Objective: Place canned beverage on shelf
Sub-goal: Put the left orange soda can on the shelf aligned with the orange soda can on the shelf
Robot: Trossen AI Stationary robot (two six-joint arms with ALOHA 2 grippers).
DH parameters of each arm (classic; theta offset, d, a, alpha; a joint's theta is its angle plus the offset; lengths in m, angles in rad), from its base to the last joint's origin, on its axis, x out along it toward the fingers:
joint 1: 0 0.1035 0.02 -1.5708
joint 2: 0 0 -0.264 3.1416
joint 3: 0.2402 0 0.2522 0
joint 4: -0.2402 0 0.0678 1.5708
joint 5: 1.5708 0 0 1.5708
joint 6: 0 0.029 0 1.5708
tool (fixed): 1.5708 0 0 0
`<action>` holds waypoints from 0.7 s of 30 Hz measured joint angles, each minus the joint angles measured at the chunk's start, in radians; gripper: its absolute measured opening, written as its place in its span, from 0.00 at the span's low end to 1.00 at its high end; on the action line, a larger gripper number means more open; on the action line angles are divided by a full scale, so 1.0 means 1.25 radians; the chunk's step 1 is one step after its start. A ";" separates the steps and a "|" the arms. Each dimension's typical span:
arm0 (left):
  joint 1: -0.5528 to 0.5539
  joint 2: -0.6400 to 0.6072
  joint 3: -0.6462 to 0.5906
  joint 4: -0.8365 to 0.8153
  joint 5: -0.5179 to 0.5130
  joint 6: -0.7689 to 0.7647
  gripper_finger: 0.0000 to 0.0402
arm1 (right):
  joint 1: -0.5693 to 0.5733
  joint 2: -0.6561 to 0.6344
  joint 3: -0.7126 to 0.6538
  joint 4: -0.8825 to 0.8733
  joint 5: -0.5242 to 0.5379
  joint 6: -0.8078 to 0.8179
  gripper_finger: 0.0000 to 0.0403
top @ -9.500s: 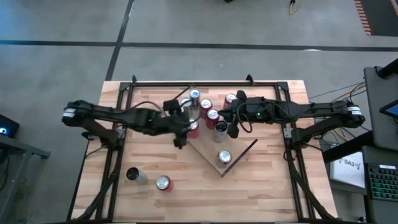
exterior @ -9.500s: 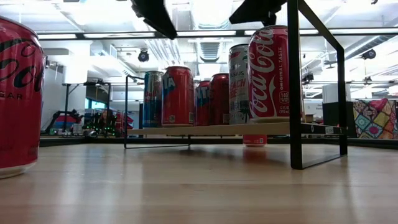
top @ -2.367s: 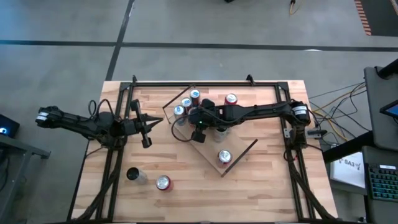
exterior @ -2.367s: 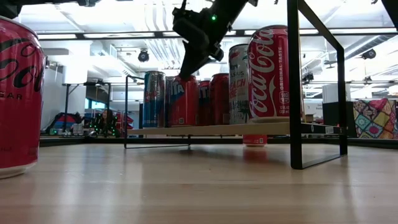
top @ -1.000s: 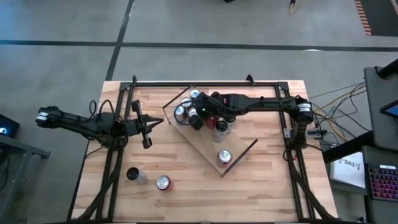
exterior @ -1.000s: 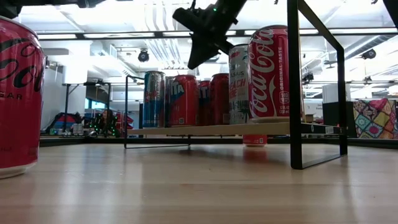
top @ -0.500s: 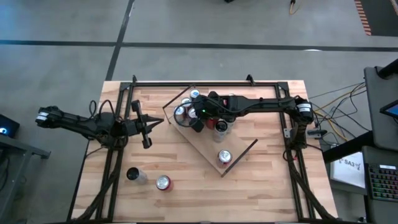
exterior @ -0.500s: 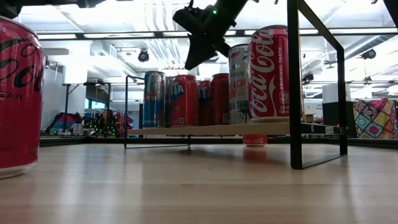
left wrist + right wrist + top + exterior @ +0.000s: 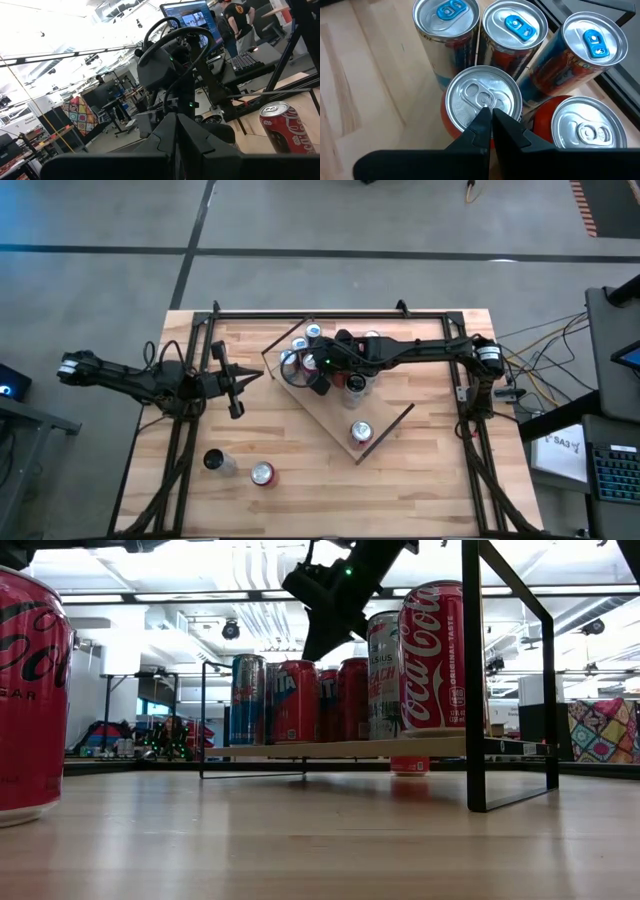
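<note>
The shelf (image 9: 385,420), a light-wood board, lies slantwise on the table with several cans standing on it. My right gripper (image 9: 490,114) is shut and slants down over the can cluster (image 9: 300,345) at the shelf's far-left end. Its tips are above the lid of a red can (image 9: 482,97); the low view shows the right gripper (image 9: 310,652) just over the can tops. Another can (image 9: 361,432) stands alone on the shelf's near part. My left gripper (image 9: 238,380) is shut and waits in the air at the table's left side, left of the shelf. My right gripper's shut fingertips (image 9: 481,120) stand over the middle of the red can's silver lid (image 9: 470,95), slanting down from the table's right side. I cannot tell whether they touch the lid. The can stands upright on the shelf among its neighbours.
Two loose cans (image 9: 215,462) (image 9: 262,474) stand near the table's front left corner; one of them (image 9: 30,690) fills the low view's left edge. A black frame (image 9: 470,680) borders the table. A tall cola can (image 9: 432,655) stands on the shelf's near end.
My right gripper has rolled a little about its own pointing line while staying shut above the can cluster. The cans and the shelf have kept their places.
</note>
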 joint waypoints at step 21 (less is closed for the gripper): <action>0.000 0.000 0.000 0.000 0.000 0.000 0.00 | 0.000 0.000 0.010 -0.015 0.040 0.007 0.02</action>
